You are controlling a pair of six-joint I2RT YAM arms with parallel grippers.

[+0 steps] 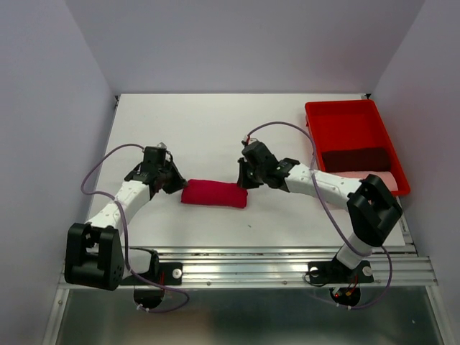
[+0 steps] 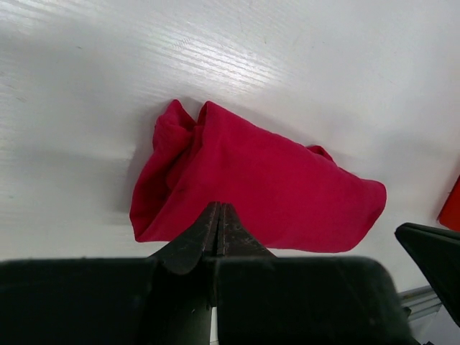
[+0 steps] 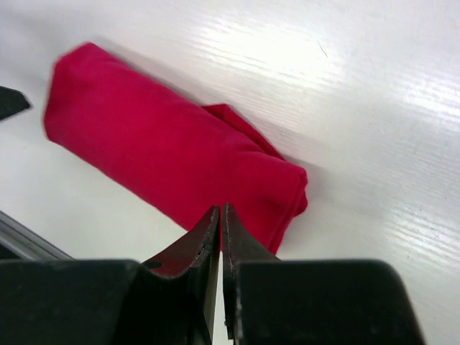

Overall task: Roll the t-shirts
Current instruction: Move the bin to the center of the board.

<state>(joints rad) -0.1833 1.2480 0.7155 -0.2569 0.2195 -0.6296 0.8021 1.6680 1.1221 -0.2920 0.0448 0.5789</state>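
1. One crimson t-shirt (image 1: 213, 194) lies already wound into a short bundle on the white table (image 1: 215, 122). It sits toward the near side, a little left of the middle, with its long axis running left to right.
2. Two more t-shirts, a dark maroon one (image 1: 356, 158) and a pale pink one (image 1: 388, 177), lie folded in the red tray (image 1: 341, 105) at the far right. They are well apart from the bundle.
3. In my judgement the cloth will handle as light, soft and limp. It is neither slippery nor fragile, but it is apt to spring loose once let go.
4. The left wrist view shows the bundle's end puckered into loose folds. The right wrist view shows a small flap poking out on the far side, so the roll looks slack rather than tight.
5. The best hold is probably at either end, pinching down through several layers at once. A grip on the outer layer alone would likely just peel it open.
6. The left gripper (image 2: 218, 208) sits just beside the bundle's left end. Its fingers are pressed together, with no cloth visibly caught between them.
7. The right gripper (image 3: 220, 210) is at the right end, tips over the cloth's edge. Its jaws are all but closed, with only a thin slit between them. I cannot tell whether any fabric is pinched there.
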